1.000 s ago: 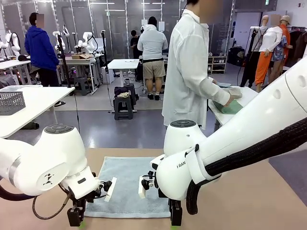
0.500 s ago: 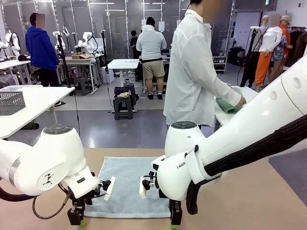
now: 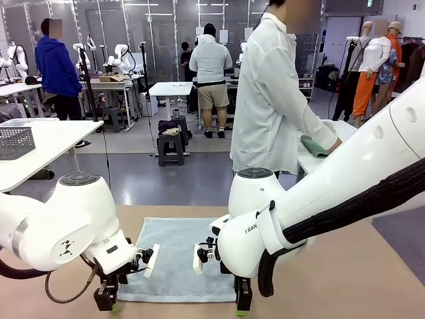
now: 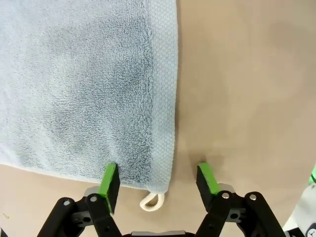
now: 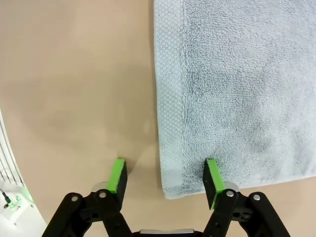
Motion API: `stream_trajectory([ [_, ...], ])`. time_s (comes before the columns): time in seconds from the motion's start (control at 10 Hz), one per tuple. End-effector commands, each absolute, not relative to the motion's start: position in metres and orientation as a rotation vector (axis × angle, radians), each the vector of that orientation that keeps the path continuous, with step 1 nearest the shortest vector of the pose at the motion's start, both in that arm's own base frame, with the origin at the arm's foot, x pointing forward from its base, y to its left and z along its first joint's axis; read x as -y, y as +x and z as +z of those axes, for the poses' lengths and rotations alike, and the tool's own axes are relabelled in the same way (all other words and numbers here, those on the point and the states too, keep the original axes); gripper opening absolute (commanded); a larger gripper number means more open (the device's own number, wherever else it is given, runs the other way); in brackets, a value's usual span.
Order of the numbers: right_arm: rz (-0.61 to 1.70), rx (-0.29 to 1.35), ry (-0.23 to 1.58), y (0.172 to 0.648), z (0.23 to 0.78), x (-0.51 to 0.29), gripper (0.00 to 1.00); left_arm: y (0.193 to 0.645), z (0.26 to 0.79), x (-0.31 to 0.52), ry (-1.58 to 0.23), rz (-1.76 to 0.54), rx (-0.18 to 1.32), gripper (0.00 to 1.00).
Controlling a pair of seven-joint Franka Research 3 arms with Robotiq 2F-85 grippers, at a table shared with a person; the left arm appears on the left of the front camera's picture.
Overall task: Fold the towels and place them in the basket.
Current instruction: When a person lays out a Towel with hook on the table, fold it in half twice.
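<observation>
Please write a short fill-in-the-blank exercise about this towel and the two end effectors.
At one corner of the pale blue-grey terry towel, a small white ___ lies between the left end effector's pads. The right end effector straddles another ___ of this towel. Both have ___ pads.
Missing words: loop, corner, green.

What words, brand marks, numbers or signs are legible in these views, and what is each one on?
"FRAN": on the right arm's white wrist housing; the rest curves out of sight.
Left arm: a small black logo figure, no letters.
Green ceiling sign: too small to read.
Sheets on the far partition: too small to read.
Pale blue-grey towel: no print or label visible in the wrist views.
</observation>
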State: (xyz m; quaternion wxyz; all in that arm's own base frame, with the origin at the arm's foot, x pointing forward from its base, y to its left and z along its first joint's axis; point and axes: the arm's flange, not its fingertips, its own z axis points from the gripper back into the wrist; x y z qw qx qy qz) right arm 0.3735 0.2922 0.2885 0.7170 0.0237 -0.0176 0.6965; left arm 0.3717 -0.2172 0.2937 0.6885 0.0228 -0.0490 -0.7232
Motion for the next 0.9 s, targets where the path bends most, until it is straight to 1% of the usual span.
stream_trajectory([
  [0.0, 1.521, 0.040, 0.051, 0.3758, 0.2890, -0.2929, 0.64, 0.3753, 0.2982, 0.2157, 0.044, -1.614, 0.122, 0.67],
  [0.8, 1.511, 0.097, -0.012, 0.3777, 0.2907, -0.2925, 0.64, 0.3807, 0.3032, 0.2164, 0.070, -1.594, 0.132, 0.67],
])
